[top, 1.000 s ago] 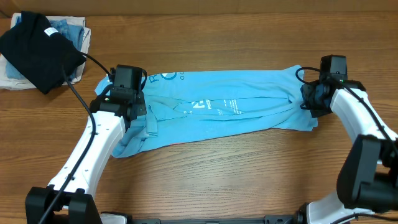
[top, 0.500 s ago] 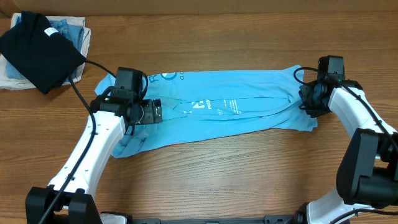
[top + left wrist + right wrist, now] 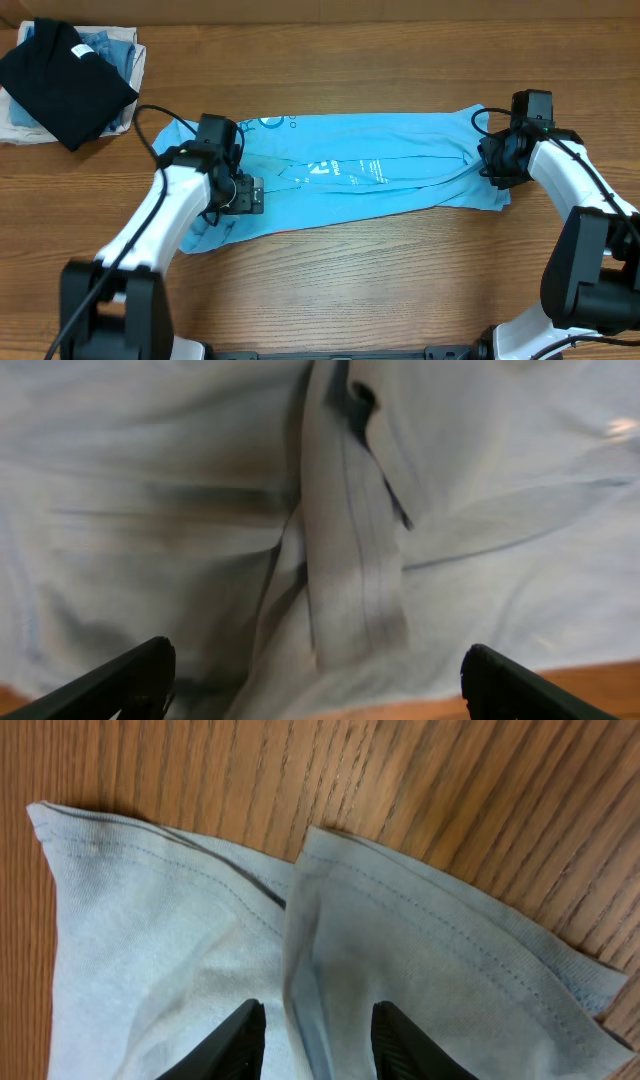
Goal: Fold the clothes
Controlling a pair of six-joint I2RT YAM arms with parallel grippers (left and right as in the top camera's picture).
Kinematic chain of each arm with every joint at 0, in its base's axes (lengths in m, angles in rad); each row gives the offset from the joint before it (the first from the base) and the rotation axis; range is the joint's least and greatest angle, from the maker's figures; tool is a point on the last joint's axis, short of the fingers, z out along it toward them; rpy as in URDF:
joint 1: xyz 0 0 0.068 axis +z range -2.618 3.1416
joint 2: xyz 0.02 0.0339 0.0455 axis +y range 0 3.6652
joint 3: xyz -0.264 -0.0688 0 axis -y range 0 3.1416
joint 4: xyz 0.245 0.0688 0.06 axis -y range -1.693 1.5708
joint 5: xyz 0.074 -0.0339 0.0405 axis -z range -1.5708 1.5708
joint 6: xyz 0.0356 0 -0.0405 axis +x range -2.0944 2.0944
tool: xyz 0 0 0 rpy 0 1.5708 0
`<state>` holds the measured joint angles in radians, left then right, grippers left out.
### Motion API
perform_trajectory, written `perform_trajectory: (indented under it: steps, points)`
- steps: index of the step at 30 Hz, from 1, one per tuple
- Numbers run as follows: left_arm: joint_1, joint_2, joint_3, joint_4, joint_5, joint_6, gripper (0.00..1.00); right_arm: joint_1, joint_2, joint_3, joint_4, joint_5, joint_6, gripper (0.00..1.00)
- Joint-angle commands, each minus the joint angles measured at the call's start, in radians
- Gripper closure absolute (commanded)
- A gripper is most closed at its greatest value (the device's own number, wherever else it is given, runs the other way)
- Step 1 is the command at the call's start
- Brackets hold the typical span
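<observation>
Clothes (image 3: 380, 180) flat lengthwise, wooden table (image 3: 400, 290) beyond every edge

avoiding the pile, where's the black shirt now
Overhead view: the black shirt sits far left on the table, atop folded blue and white garments, beyond the left gripper.

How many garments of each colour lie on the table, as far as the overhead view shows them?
Light blue t-shirt, spread out between the arms: 1
Black folded shirt, on top of the pile at the corner: 1
Denim-blue folded garment, under the black one: 1
White folded garment, at the bottom of the pile: 1
Total: 4; the pile may hide more.
</observation>
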<state>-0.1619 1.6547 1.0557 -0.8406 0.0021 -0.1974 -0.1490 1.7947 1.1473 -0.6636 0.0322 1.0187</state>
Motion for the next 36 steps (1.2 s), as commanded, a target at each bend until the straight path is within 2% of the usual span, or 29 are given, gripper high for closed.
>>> perform_trajectory:
  steps: [1, 7, 10, 12, 14, 17, 23, 30, 36]
  points:
    - [-0.005, 0.086, 0.011, 0.016, 0.009, 0.045, 0.07, 0.004, -0.003, 0.01, 0.005, -0.008, -0.029, 0.61]
    - [-0.005, 0.134, 0.011, 0.058, -0.024, 0.033, 0.11, 0.004, -0.003, 0.01, 0.003, -0.008, -0.059, 0.61]
    - [-0.005, 0.134, 0.022, 0.058, -0.067, 0.033, 0.17, 0.004, -0.003, 0.01, 0.004, -0.008, -0.059, 0.61]
    - [-0.005, 0.134, 0.029, 0.058, -0.078, 0.034, 0.27, 0.004, -0.003, 0.01, 0.004, -0.008, -0.058, 0.61]
    - [-0.005, 0.134, 0.034, 0.059, -0.083, 0.034, 0.42, 0.004, -0.003, 0.01, 0.004, -0.008, -0.058, 0.61]
    - [-0.005, 0.134, 0.048, 0.054, -0.093, 0.033, 0.55, 0.004, -0.003, 0.01, 0.003, -0.008, -0.059, 0.61]
    - [-0.005, 0.134, 0.116, 0.024, -0.117, 0.033, 0.94, 0.004, -0.003, 0.01, 0.001, -0.008, -0.059, 0.61]
    - [0.006, 0.134, 0.146, 0.068, -0.126, 0.021, 0.96, 0.004, -0.003, 0.01, -0.007, -0.008, -0.075, 0.62]
    - [0.04, 0.134, 0.146, 0.129, -0.238, -0.036, 0.96, 0.004, -0.003, 0.01, -0.015, -0.008, -0.081, 0.62]
